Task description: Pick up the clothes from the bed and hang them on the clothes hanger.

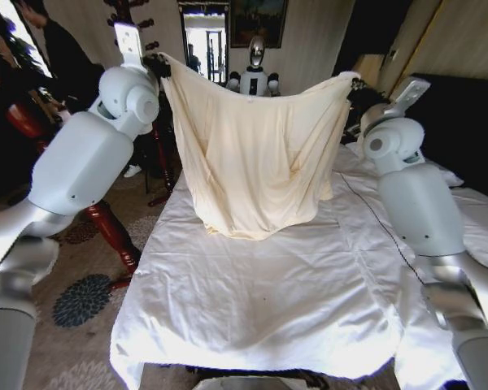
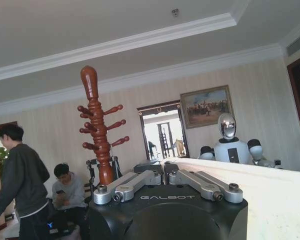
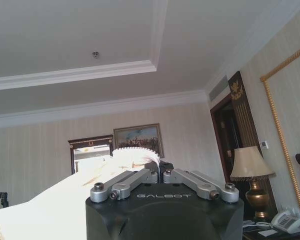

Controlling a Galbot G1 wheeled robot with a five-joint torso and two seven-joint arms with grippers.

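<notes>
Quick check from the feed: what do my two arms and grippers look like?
Both arms are glossy white shells with round grey-ringed joints and silver-grey forearm sections. The left gripper and right gripper each have a black housing lettered GALBOT in white, with silver metal linkage bars and bolts.

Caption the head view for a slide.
Left gripper and right gripper hold the cream clothes spread above the bed.

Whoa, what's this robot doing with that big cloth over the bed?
It is holding the clothes, a cream shirt, spread out in the air above the bed. The left gripper pinches one top corner and the right gripper the other, both raised high. The shirt hangs between them, its hem just over the sheets.
</notes>
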